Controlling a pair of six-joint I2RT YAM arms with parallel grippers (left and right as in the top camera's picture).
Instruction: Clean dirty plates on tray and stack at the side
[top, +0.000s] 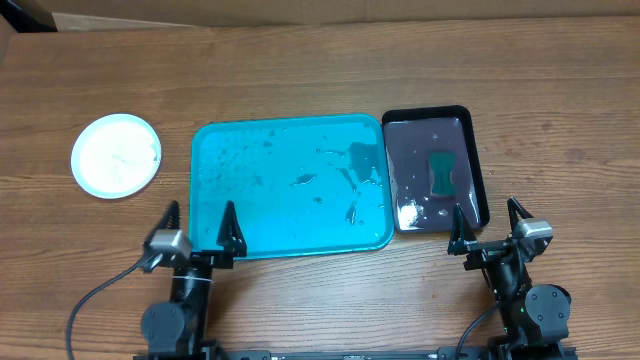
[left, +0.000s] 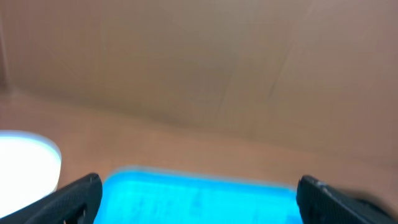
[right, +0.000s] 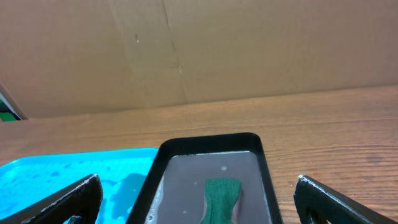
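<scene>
The teal-blue tray (top: 288, 185) lies at the table's middle, wet with droplets and bare of plates; it also shows in the left wrist view (left: 199, 199) and the right wrist view (right: 68, 177). A white plate (top: 116, 155) lies on the table left of the tray, seen as a white blur in the left wrist view (left: 25, 162). Whether other plates lie under it I cannot tell; no blue or yellow plate shows. My left gripper (top: 200, 228) is open and empty at the tray's near left corner. My right gripper (top: 490, 225) is open and empty near the black tray's near edge.
A smaller black tray (top: 478, 165) holding water and a green sponge (top: 441, 173) stands right of the teal tray; both show in the right wrist view, tray (right: 264, 165) and sponge (right: 221, 196). A cardboard wall (right: 199, 50) rises behind the table.
</scene>
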